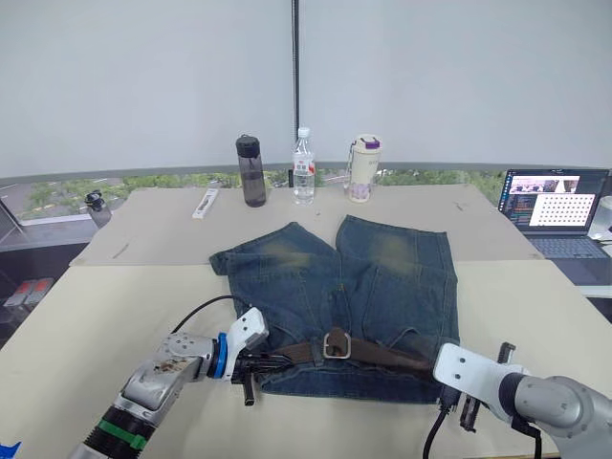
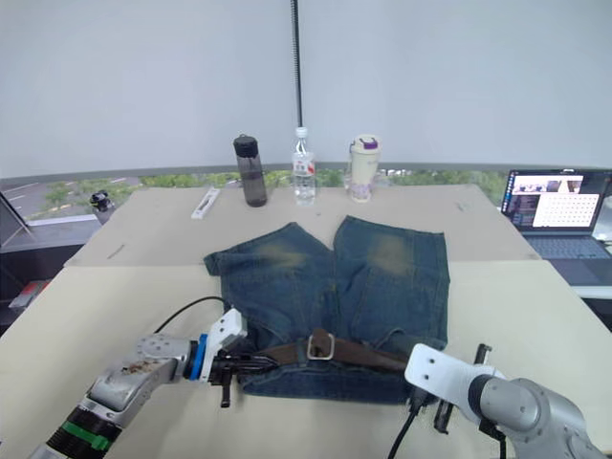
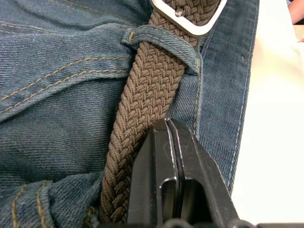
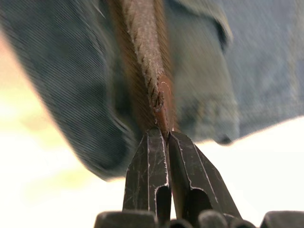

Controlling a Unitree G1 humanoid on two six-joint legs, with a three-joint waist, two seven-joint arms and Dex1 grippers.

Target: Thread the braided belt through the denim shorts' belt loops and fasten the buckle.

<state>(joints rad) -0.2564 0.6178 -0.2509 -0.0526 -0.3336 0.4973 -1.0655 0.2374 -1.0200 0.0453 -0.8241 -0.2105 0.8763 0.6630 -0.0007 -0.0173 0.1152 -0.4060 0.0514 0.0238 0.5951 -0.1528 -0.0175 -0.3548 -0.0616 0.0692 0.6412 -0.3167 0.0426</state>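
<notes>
A: Head view: braided belt (image 1: 368, 352) lying along the denim shorts (image 1: 335, 296) waistband, buckle (image 1: 336, 343) mid-front.

B: Left wrist: left gripper (image 3: 167, 124) closed, beside the strap, gripping nothing visible.

A: Right wrist: right gripper (image 4: 166, 135) pinching the belt tip. Best fed straight, kept flat, no twist.

An office or lab room: a wide beige worktop (image 1: 115, 316) stands before white roller blinds (image 1: 143, 76), an open laptop (image 1: 555, 206) (its screen lit) sits at the right, and three drink bottles (image 1: 304, 167) line the far edge.
</notes>
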